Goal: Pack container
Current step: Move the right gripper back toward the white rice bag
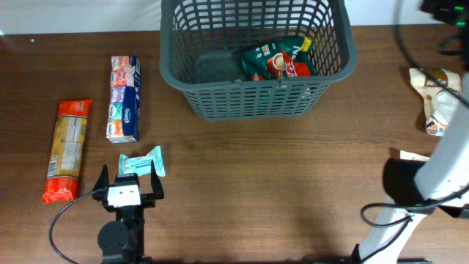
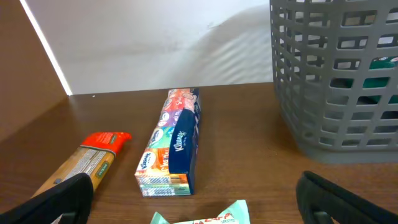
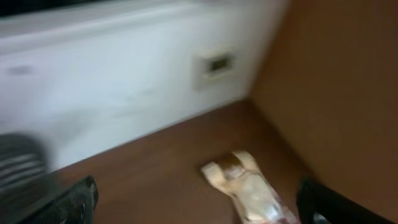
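The container (image 1: 220, 99), a dark grey slotted basket, stands at the table's far middle with green packets (image 1: 278, 60) inside; its wall (image 2: 336, 81) fills the right of the left wrist view. My left gripper (image 1: 130, 177) (image 2: 196, 202) is open, low over the table. A small teal packet (image 1: 143, 163) (image 2: 202, 218) lies just ahead, between its fingers. My right gripper (image 3: 199, 205) is open in a blurred view, above a beige packet (image 3: 249, 193) (image 1: 437, 99) at the right edge. Nothing is held.
A Kleenex tissue pack (image 1: 124, 99) (image 2: 171, 143) and a long orange pasta packet (image 1: 67, 150) (image 2: 87, 162) lie left of the container. The white right arm (image 1: 440, 172) rises at the right. A white wall (image 2: 161, 50) runs behind the table.
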